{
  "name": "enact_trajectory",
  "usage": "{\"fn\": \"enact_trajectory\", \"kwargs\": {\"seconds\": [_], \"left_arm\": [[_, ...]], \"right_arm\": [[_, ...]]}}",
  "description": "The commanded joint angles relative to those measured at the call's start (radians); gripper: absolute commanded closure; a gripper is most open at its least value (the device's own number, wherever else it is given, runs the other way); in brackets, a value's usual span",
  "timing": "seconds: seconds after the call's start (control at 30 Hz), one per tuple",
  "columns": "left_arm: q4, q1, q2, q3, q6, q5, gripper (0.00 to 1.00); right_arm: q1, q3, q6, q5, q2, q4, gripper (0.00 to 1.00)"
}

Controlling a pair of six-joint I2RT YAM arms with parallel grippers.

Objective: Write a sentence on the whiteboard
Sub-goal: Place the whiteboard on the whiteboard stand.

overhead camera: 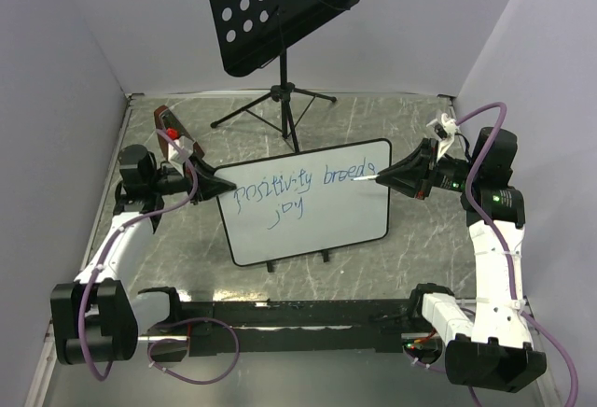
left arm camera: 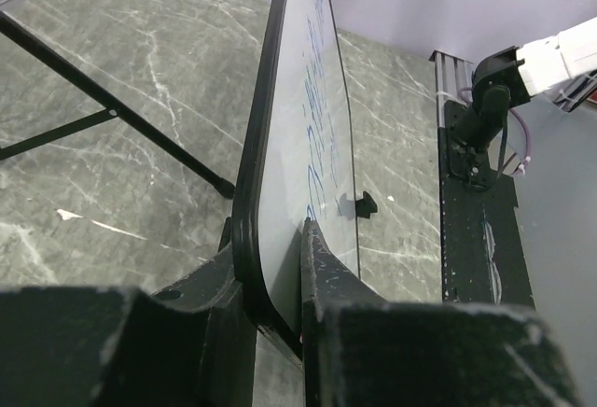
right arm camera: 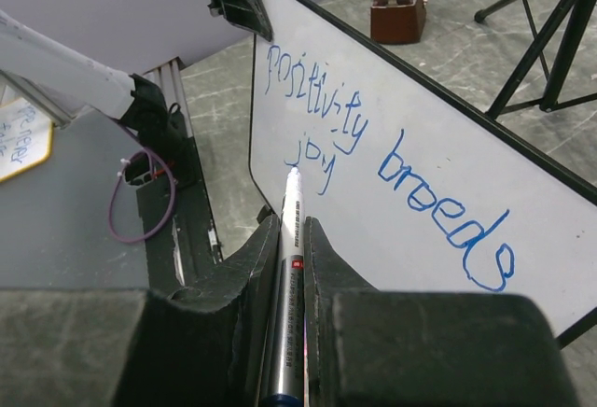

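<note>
Top view: the whiteboard (overhead camera: pixel 336 225) stands propped on its long lower edge at the centre of the grey marbled table (overhead camera: pixel 392 113), its face turned towards you. The sentence (overhead camera: pixel 298 188) runs across it in thin blue handwriting, "positivity breeds" above "joy". At the board's 9 o'clock, your left gripper (overhead camera: pixel 227 186) meets its left edge. At 3 o'clock, your right gripper (overhead camera: pixel 387 175) points a marker (overhead camera: pixel 373 176) at the end of the upper line. A black perforated music stand (overhead camera: pixel 280 6) rises at 12 o'clock, and a small brown object (overhead camera: pixel 166 119) sits at 10 o'clock. Left wrist view: you see the whiteboard (left arm camera: pixel 298 99) edge-on, with the blue writing (left arm camera: pixel 317 118) foreshortened. The left gripper (left arm camera: pixel 266 239) straddles the black rim, one finger on each side and close against it, but you cannot tell whether the fingers press or stand just free. A small black clip (left arm camera: pixel 359 204) shows at the lower edge. Right wrist view: the right gripper (right arm camera: pixel 291 225) is clamped on the marker (right arm camera: pixel 291 267), white tip pointing to 12 o'clock. The tip lines up with "joy" in the sentence (right arm camera: pixel 317 99) on the whiteboard (right arm camera: pixel 373 239), though contact cannot be judged. The left gripper (right arm camera: pixel 244 10) appears at 11 o'clock.
</note>
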Motion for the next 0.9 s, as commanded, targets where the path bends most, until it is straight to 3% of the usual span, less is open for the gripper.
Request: {"fn": "enact_trajectory", "kwargs": {"seconds": [0.0,0.5,0.87], "left_arm": [[0.0,0.032,-0.011,-0.016,0.498,-0.138,0.99],[-0.22,0.057,-0.066,0.07,0.605,-0.167,0.99],[-0.165,0.117,-0.112,0.058,0.53,-0.201,0.99]], "right_arm": [[-0.007,0.027,0.003,-0.043,-0.014,0.037,1.0],[-0.007,0.013,0.018,-0.068,-0.014,0.069,1.0],[-0.01,-0.005,0.029,-0.091,-0.024,0.089,1.0]]}}
